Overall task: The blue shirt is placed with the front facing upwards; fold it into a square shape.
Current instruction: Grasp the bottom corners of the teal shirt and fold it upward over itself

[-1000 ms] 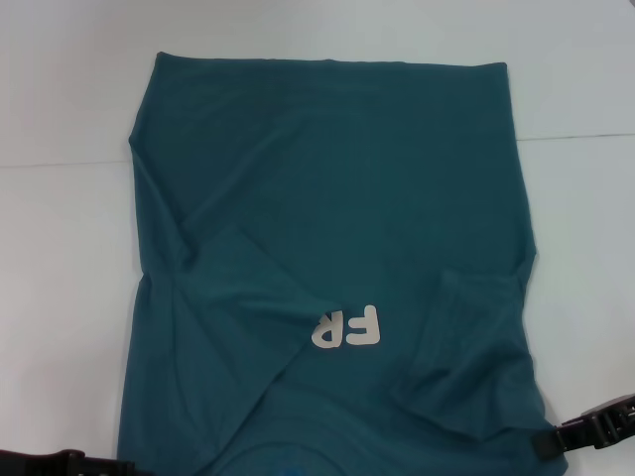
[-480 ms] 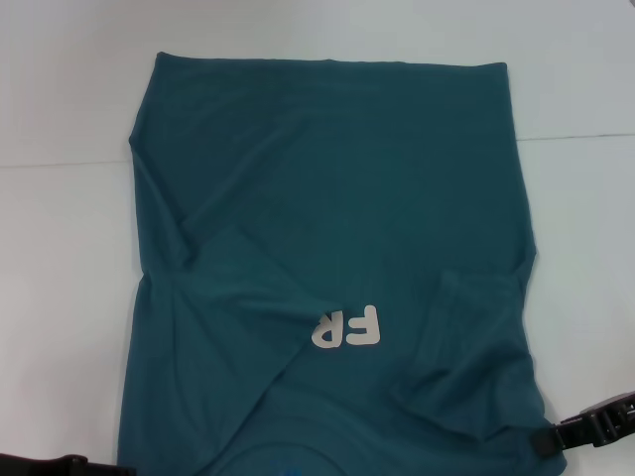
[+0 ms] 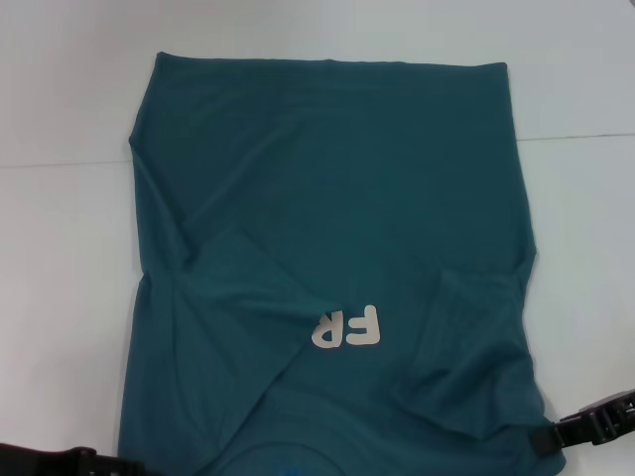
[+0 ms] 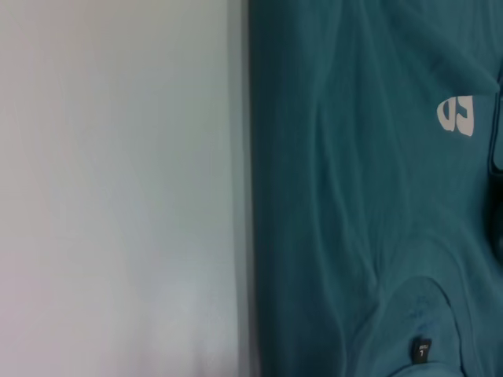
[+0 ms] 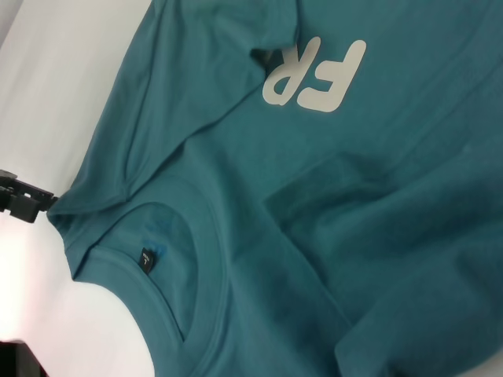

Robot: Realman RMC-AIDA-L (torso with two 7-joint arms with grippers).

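— Both grippers sat at the near edge in the head view: the left gripper (image 3: 69,462) low by the shirt's near left corner, the right gripper (image 3: 595,426) holding the near right corner. Whether the left one was open or closed, I couldn't tell; the right one was closed on the cloth.

— And the blue shirt (image 3: 327,228)?

— It lay spread on the white surface (image 3: 60,297), collar toward the robot, both sleeves folded inward over the body. The left fold covered part of the chest print, so only the white letters "FR" (image 3: 347,325) showed.

— Did the wrist views help?

— The left wrist view showed the shirt's long straight side edge against the bare surface. The right wrist view showed the collar (image 5: 200,259) with a small dark neck label (image 5: 147,258), and a dark gripper part touching the shirt's edge near the shoulder.
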